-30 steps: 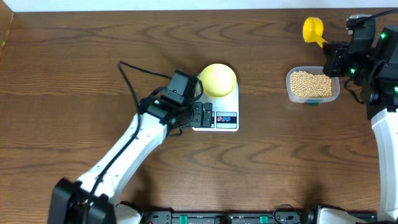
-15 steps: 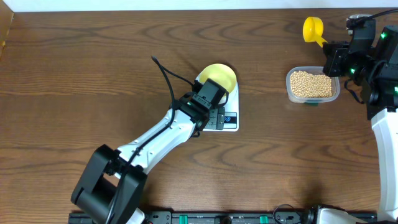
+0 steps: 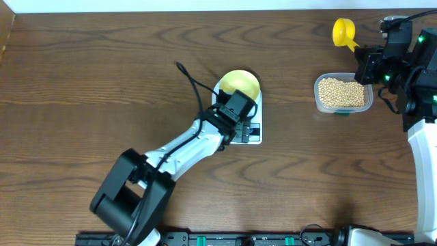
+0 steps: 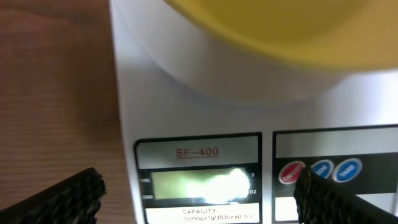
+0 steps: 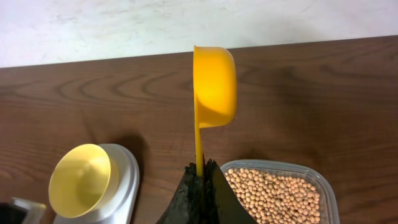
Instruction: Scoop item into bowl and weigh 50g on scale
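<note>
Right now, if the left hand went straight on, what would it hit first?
Most likely the scale, around its display; the open left hand points right at it, though depth is unclear.

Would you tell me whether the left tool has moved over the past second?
Yes. In the overhead view the left tool has swung right, from beside the scale's left edge to above its display panel.

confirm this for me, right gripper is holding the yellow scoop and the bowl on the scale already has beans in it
Not right: the bowl on the scale is empty, nothing in it yet, as the right wrist view shows. The right gripper is indeed holding the yellow scoop.
</note>
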{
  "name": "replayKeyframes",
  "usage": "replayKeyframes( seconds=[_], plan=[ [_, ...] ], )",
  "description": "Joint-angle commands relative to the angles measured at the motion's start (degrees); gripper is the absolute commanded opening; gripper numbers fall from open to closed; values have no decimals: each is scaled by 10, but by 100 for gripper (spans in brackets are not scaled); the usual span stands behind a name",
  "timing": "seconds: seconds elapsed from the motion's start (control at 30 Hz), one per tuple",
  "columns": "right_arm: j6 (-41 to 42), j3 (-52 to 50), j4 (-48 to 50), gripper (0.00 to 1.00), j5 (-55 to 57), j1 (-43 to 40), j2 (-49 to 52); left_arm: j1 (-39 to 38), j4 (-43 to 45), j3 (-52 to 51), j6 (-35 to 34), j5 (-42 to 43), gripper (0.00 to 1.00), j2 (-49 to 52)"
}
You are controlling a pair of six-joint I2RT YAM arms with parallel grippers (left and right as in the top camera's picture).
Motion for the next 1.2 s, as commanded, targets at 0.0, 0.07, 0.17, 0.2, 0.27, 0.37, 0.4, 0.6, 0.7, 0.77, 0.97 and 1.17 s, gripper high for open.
replayKeyframes(
  seconds=[0.0,0.07,0.17,0.2,0.27,0.37,0.4,0.6,0.7,0.77,0.97,1.17],
  plan=[
    [-11,9,3,1,-3,-5,-2,-10,1,-3,-3,-31,100,17],
    [-11,9,3,1,-3,-5,-2,-10,1,-3,-3,-31,100,17],
    [-11,9,3,1,-3,-5,-2,-10,8,-3,-3,-31,100,17],
    [-11,9,3,1,-3,-5,-2,-10,9,-3,-3,-31,100,17],
    [-11,9,3,1,-3,-5,-2,-10,12,-3,-3,-31,100,17],
    [-11,9,3,1,-3,-5,-2,-10,12,-3,-3,-31,100,17],
    [-11,9,2,1,-3,-5,-2,-10,12,-3,-3,-31,100,17],
    [-11,9,0,1,-3,-5,-2,-10,12,-3,-3,-31,100,39],
    [-11,9,0,1,-3,-5,-2,-9,8,-3,-3,-31,100,52],
    [-11,9,-2,1,-3,-5,-2,-10,6,-3,-3,-31,100,52],
    [-11,9,-2,1,-3,-5,-2,-9,5,-3,-3,-44,100,52],
    [-11,9,-4,1,-3,-5,-2,-9,-3,-4,-3,-53,100,52]
  ],
)
